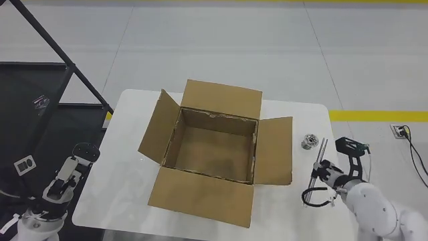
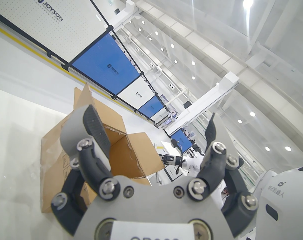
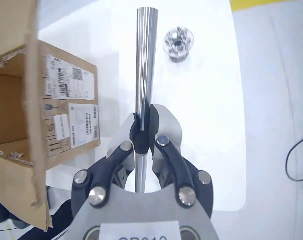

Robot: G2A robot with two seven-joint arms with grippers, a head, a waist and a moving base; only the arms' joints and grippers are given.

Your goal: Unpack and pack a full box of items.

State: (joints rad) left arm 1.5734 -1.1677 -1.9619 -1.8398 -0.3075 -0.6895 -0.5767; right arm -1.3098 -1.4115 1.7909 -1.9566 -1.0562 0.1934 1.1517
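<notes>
Your right pincer (image 3: 144,114) is clamped on a steel rod (image 3: 145,58) near the right edge of the bench (image 1: 124,174), beside the open box (image 1: 214,150). The rod's rear end is hidden. Your left pincer (image 2: 151,117) gapes apart off the left edge.

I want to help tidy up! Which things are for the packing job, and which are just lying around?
For the job: box, rod in the right claw, hub on the table.
Just around: floor socket, yellow line.
</notes>
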